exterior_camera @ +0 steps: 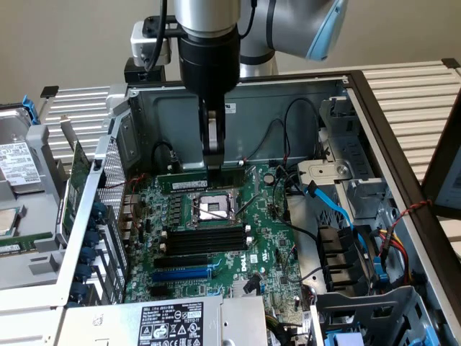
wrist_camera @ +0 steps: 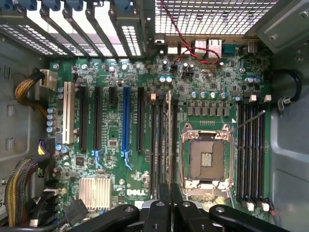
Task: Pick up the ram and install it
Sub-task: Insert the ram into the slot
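Note:
The ram (exterior_camera: 189,180) is a long green stick held level inside the open computer case, above the motherboard (exterior_camera: 263,249). My gripper (exterior_camera: 214,164) comes straight down from above and is shut on it, nearer the end at the exterior view's right. In the wrist view the ram (wrist_camera: 168,140) shows edge-on as a thin pale line running away from my gripper (wrist_camera: 170,203). It lies along the black memory slots (wrist_camera: 155,145) beside the CPU socket (wrist_camera: 206,159). I cannot tell whether it touches a slot.
The bare CPU socket (exterior_camera: 214,209) sits just in front of the stick, with black memory slots (exterior_camera: 205,238) and a blue slot (exterior_camera: 184,274) nearer. Blue cables (exterior_camera: 328,202) and drive bays crowd the exterior view's right. A labelled power supply (exterior_camera: 169,324) is in front.

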Robot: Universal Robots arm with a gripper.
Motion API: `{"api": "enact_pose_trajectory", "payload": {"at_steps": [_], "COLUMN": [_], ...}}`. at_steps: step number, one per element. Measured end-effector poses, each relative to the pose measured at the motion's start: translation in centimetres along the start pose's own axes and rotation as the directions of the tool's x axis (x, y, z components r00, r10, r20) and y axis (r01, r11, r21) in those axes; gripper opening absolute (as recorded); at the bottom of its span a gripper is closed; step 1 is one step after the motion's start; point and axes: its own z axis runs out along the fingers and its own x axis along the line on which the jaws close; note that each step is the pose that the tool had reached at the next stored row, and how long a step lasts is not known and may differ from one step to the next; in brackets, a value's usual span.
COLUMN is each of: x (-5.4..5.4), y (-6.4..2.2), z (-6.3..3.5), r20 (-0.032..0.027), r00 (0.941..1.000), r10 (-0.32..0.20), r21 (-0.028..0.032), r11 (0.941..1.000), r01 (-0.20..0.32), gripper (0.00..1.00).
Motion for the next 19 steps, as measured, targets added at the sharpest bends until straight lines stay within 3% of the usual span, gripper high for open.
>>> {"api": "enact_pose_trajectory", "payload": {"at_steps": [11, 19], "x": [0.9, 1.6], "y": [-0.06, -0.16], "z": [0.31, 1.08], "r20": [0.0001, 0.0001], "r00": [1.0, 1.0], "r10": [0.0, 0.001], "r21": [-0.0009, -0.0012], "r11": [1.0, 1.0], "r01": [0.0, -0.001], "gripper": [0.13, 0.13]}}
